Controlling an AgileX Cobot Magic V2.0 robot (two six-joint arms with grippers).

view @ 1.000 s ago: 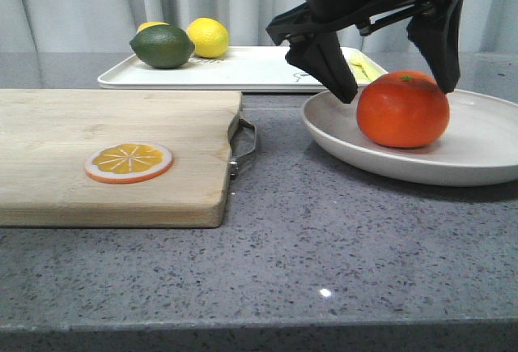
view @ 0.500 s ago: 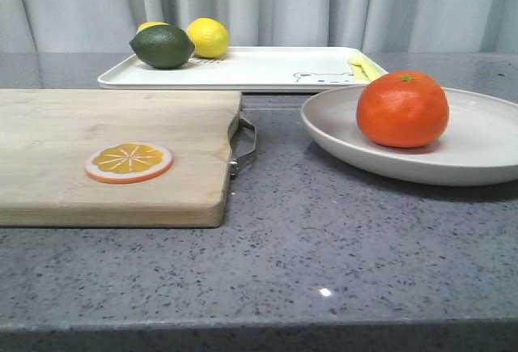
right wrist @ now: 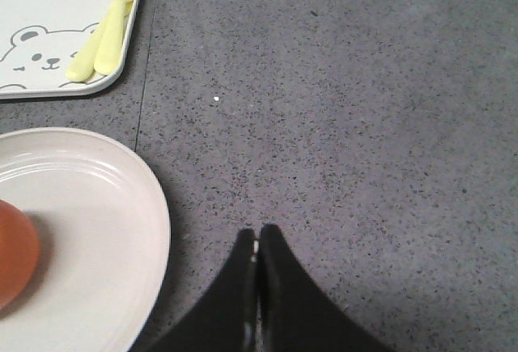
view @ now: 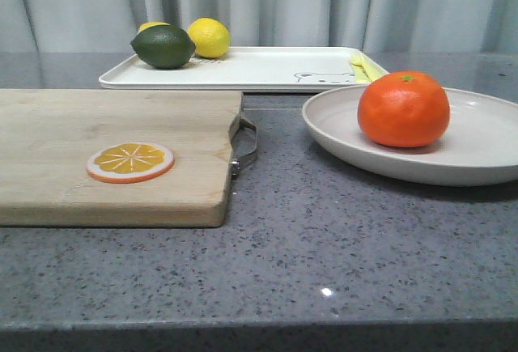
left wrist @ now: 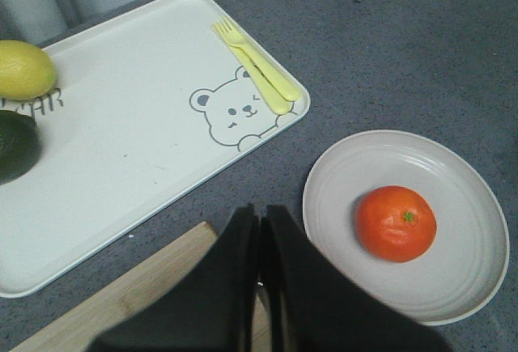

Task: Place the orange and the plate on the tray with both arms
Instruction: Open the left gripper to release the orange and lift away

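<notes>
Both grippers hang above the counter with fingers pressed together, holding nothing: the left gripper [left wrist: 259, 216] over the gap between tray [left wrist: 146, 158] and plate [left wrist: 453, 287], the right gripper [right wrist: 257, 237] over bare countertop [right wrist: 340, 125] beside the plate. The orange [view: 403, 108] sits on the plate, just in front of the tray's near edge.

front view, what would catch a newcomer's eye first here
The glossy orange stands out first, sitting in the wide pale plate at the right of the grey counter. Next comes the orange slice disc lying on the wooden cutting board at the left. Behind them, the white tray carries a dark green lime and a yellow lemon at its left end.
</notes>
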